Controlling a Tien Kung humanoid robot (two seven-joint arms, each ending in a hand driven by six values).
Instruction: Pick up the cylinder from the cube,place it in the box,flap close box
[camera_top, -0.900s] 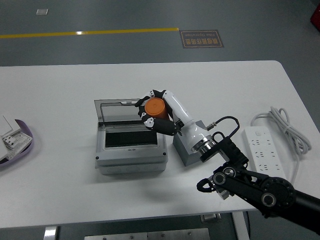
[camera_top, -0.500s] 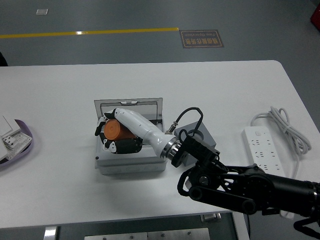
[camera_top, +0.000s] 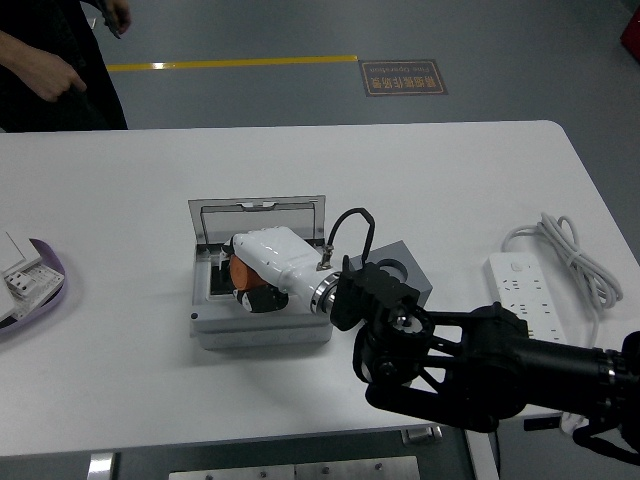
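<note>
White table (camera_top: 120, 200) now has a person (camera_top: 50, 60) behind it; your right hand (camera_top: 262, 272) has sunk into the box (camera_top: 262, 330), fingers gripping the cylinder (camera_top: 243, 272).

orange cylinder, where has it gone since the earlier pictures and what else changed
The right hand carried the orange cylinder from above the box's right side leftward and down into the open box, where it now sits low inside, still grasped. A person has come into view at the table's far left. The box, its raised lid, the cube and the power strip stayed put.
</note>
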